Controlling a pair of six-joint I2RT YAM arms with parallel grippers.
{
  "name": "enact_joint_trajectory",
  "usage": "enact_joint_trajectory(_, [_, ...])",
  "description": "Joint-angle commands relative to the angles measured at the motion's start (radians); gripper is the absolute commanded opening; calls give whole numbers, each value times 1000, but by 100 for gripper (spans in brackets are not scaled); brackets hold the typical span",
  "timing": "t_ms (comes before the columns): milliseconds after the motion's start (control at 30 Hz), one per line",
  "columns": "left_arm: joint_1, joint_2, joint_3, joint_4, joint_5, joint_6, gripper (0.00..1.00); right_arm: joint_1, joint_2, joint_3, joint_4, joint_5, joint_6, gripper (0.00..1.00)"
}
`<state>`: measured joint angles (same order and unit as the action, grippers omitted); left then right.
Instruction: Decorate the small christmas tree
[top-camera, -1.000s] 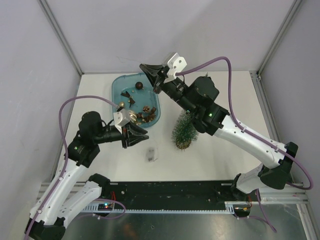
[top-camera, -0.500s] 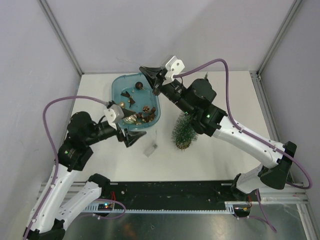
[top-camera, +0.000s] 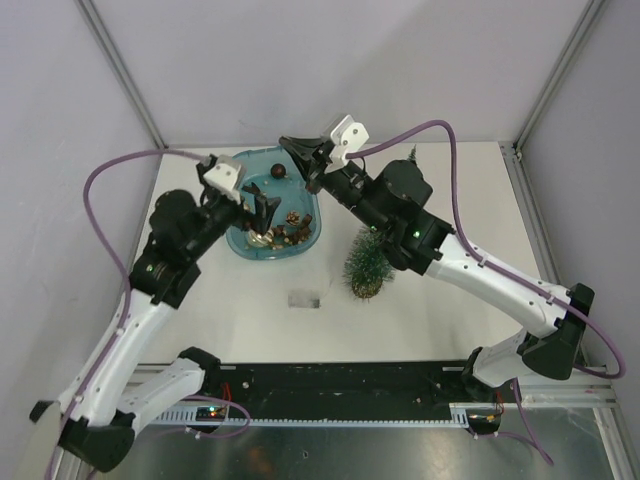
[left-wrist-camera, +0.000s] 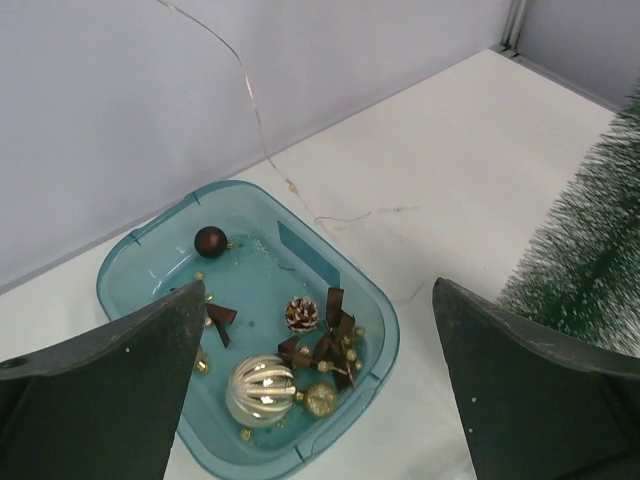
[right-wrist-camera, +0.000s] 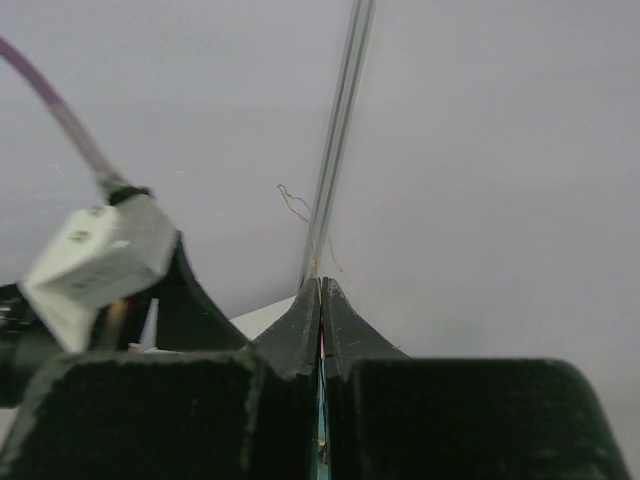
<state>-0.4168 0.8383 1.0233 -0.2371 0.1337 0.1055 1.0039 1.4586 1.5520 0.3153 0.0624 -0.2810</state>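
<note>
The small christmas tree (top-camera: 368, 262) stands on the white table right of the blue tray (top-camera: 236, 172); in the left wrist view the tree (left-wrist-camera: 590, 240) shows at the right edge. My left gripper (top-camera: 262, 212) hangs open over the tray (left-wrist-camera: 130, 262), nothing between its fingers (left-wrist-camera: 110, 390). The tray holds a white ribbed ball (left-wrist-camera: 260, 390), a gold ball (left-wrist-camera: 321, 400), a pine cone (left-wrist-camera: 301, 313), brown bows (left-wrist-camera: 335, 335) and a dark ball (left-wrist-camera: 210, 241). My right gripper (top-camera: 290, 144) is shut on a thin wire string (left-wrist-camera: 255, 120), raised above the tray's far edge; the string (right-wrist-camera: 295, 205) leaves its tips (right-wrist-camera: 320, 285).
A small pale box (top-camera: 303, 299) hangs in the air from the wire in front of the tray, left of the tree's base. The wire hangs down from my right gripper to the box. Grey walls close off the back and both sides.
My left gripper opened and swung up and back to the tray. The right arm stayed nearly still.
</note>
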Motion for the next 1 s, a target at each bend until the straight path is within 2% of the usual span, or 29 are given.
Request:
enact_joint_trajectory(0, [0,100,108,94,46,-26,100,3,-52,3,38,-11,5,0])
enact_joint_trajectory(267, [64,226,212,103,399,-57,100,-1,-66,1,30,-21,1,0])
enact_joint_trajectory(367, [78,235,204,103,441,-62,94,-3,-72,-1,27,-25,3,0])
enact_joint_trajectory(400, [80,236,201,104,443,-62,88,-3,-75,-1,25,-28,3,0])
enact_joint_trajectory(567, [99,261,228,105,421,-81,31,-7,-93,-16,30,-42,9,0])
enact_joint_trajectory(667, [132,295,263,105,436,-112,8,-6,-103,-27,35,-49,19,0])
enact_joint_trajectory(767, [173,324,300,105,488,-156,1,-6,-113,-34,34,-50,28,0])
enact_joint_trajectory(967, [196,362,373,108,547,-180,0,9,-122,-45,16,-93,39,0])
